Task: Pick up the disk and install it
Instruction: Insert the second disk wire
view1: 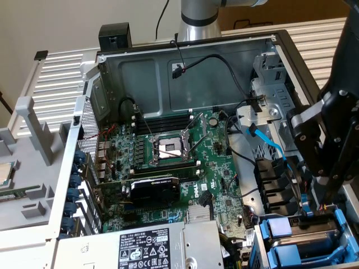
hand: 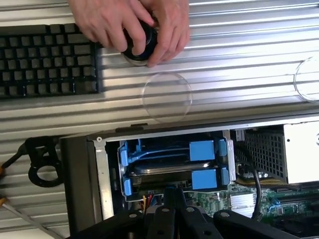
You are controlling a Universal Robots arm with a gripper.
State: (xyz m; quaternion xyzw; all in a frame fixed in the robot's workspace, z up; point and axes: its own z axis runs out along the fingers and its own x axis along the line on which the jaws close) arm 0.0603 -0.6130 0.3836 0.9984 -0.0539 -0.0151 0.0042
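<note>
A ribbed metal worktop [hand: 239, 45] carries one open computer case [view1: 185, 67], one black keyboard [hand: 47, 59] and a person's hand [hand: 132, 25] on a black knob. The disk [hand: 169, 169] sits in the blue drive bay [view1: 305, 241], between two blue tabs. The gripper [hand: 172, 199], fingers together and holding nothing, hangs just beside the bay.

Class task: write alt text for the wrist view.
The robot's hand, shut, hangs over the disk sitting in its blue-railed bay inside an open computer case. Beyond, a person's hand grips a black knob beside a keyboard.
</note>
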